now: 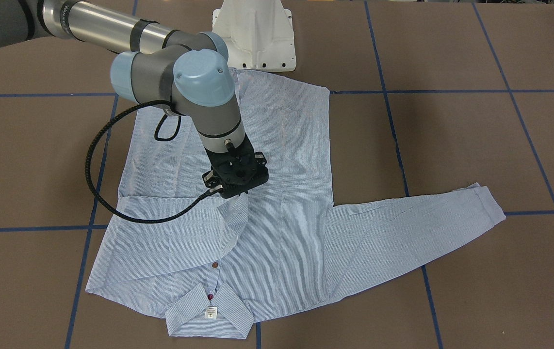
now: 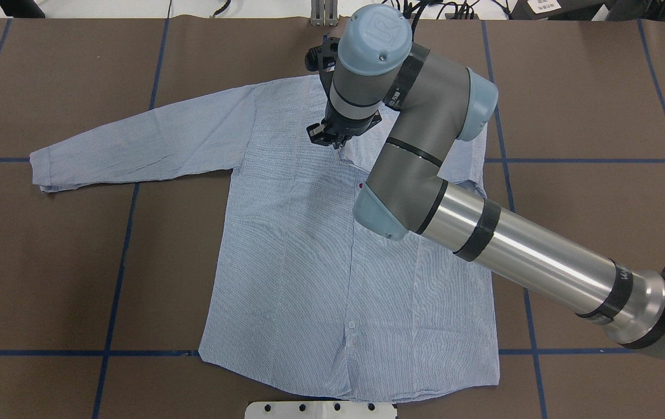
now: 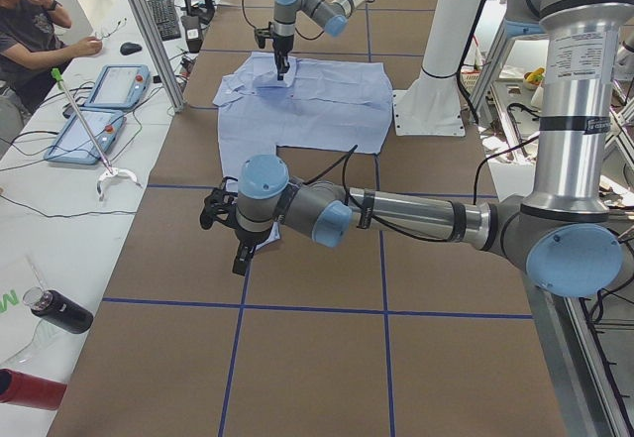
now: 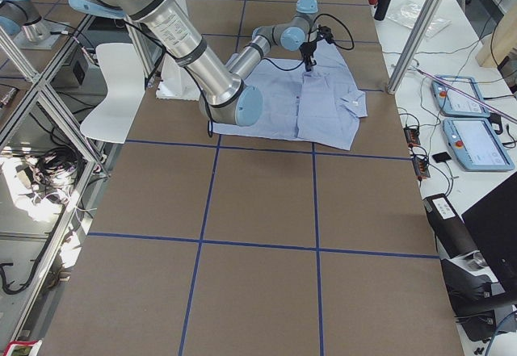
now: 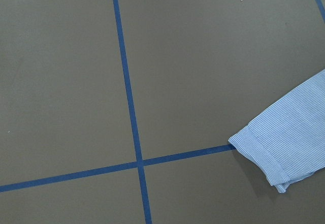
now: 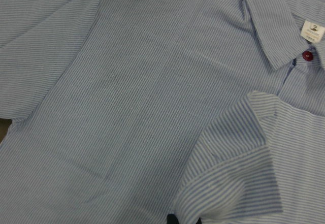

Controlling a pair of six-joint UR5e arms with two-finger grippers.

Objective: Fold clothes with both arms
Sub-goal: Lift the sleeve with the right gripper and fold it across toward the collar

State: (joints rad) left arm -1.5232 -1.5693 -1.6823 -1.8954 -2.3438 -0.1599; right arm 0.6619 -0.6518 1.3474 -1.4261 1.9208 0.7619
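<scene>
The striped light blue shirt lies flat and face up on the brown table, collar toward the operators' side. My right gripper is shut on the cuff of the shirt's left sleeve and holds it over the chest; that sleeve is folded across the body. The right wrist view shows this cuff, the neck label and a red button. The other sleeve lies stretched out to the side. My left gripper shows only in the exterior left view, beside that sleeve's cuff; I cannot tell whether it is open or shut.
The white pedestal base stands at the shirt's hem. Blue tape lines grid the table. A side bench with tablets, bottles and an operator runs along the far edge, behind aluminium posts.
</scene>
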